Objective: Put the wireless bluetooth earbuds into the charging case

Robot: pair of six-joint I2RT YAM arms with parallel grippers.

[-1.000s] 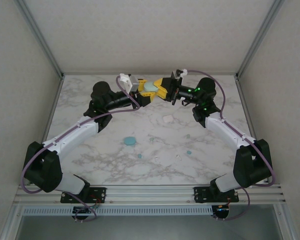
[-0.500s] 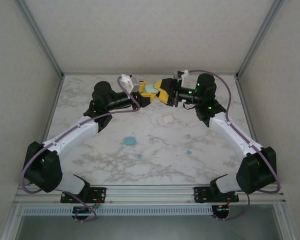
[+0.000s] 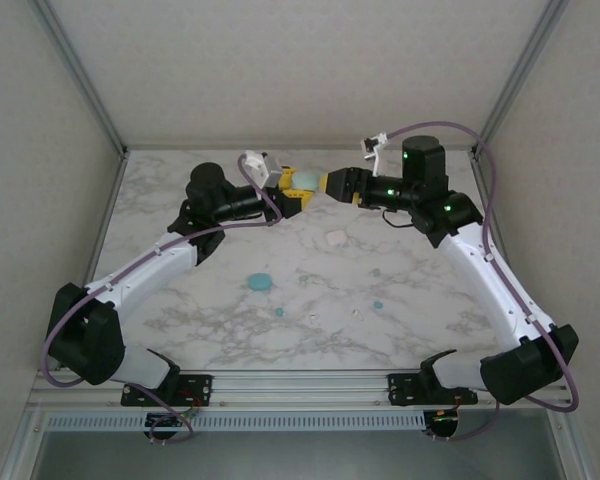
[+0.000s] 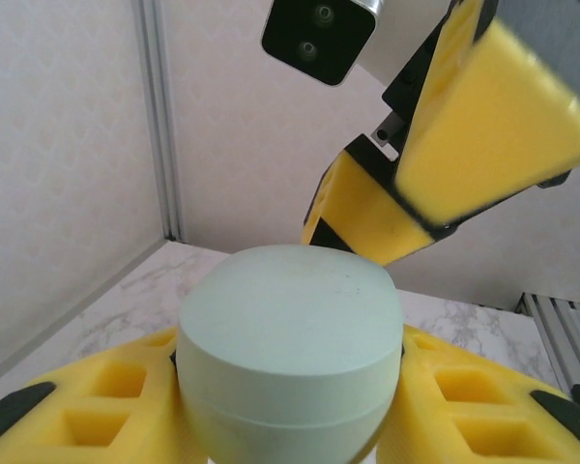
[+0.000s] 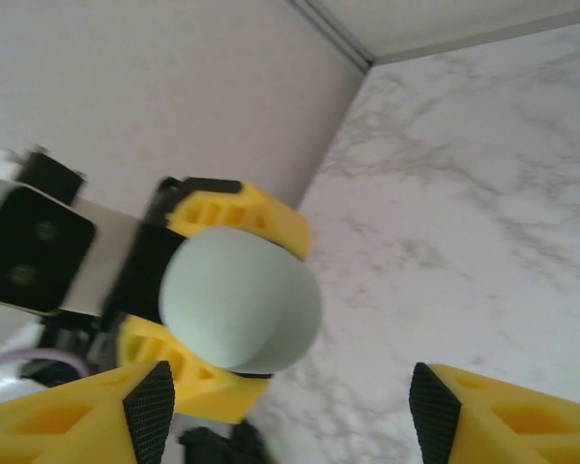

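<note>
Pale green case [image 4: 290, 338] is clamped between the left gripper's [image 3: 294, 192] yellow fingers. A seam is seen round it, and the lid looks closed. Right gripper [image 3: 332, 184] is placed just beside the case, jaws apart, nothing held. Earbuds [image 3: 377, 303] are scattered on the marble table [image 3: 220, 320], well apart from the case, none inserted.

Step judged: lid to be opened. Left clamp should be held firm on the lower shell so the seam is left free. Right fingers should be set on the upper shell only, and the lid hinged up rather than twisted, or the case may be pulled out.

No brand, label or writing can be read on case or fingers.
</note>
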